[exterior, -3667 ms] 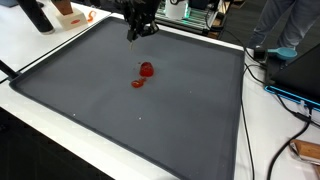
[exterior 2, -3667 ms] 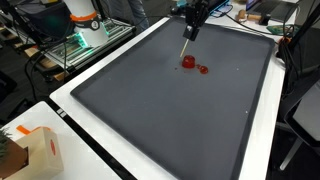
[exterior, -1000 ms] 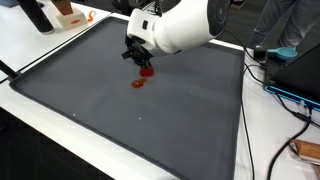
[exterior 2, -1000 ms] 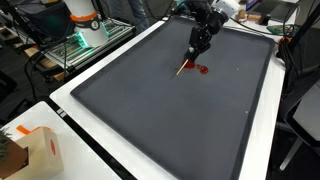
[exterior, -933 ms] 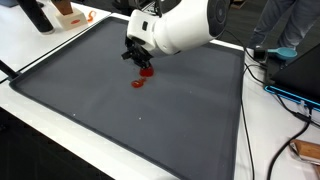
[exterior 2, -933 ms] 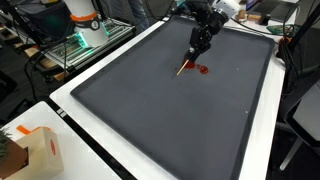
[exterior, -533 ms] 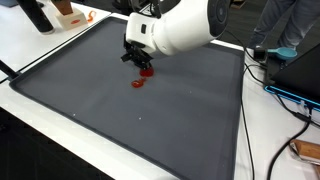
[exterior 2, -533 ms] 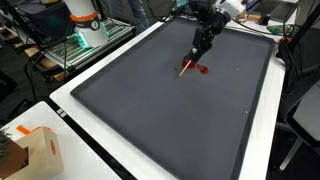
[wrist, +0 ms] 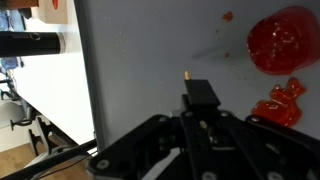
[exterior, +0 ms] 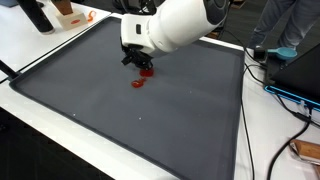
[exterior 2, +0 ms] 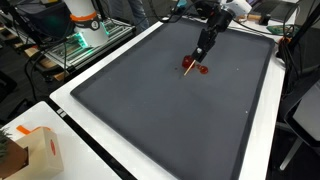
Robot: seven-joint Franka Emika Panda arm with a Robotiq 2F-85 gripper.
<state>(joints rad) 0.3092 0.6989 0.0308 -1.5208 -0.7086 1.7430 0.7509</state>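
Nearest, in an exterior view, a box (exterior 2: 35, 150) sits on the white surface (exterior 2: 100, 165). Past it spreads the grey mat (exterior 2: 150, 110). Farther in, there's the gripper (exterior 2: 203, 52) above the mat, fingers pinched together on a thin stick (exterior 2: 189, 65). The stick slants down, its low end just beside the red blob (exterior 2: 201, 69). In the wrist view, the stick's tip points at bare mat, the blob lies off to the right, and a red scrap (wrist: 280, 103) lies just beside it.
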